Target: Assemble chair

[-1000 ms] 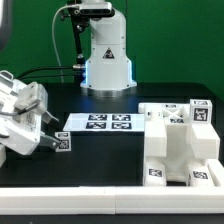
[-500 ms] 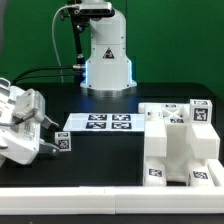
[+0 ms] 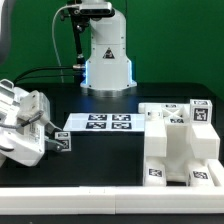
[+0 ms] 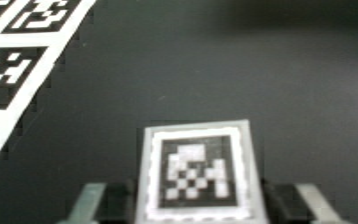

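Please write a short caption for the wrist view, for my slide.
Tagged white chair part between the fingers, marker board beside.

Black table before green wall

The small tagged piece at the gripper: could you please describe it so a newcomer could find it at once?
In the exterior view, start at the marker board in the middle of the black table. Just off its end, toward the exterior view's left, the gripper has a small white piece at its fingertips. Unlike the big white cluster of chair parts, it sits alone.
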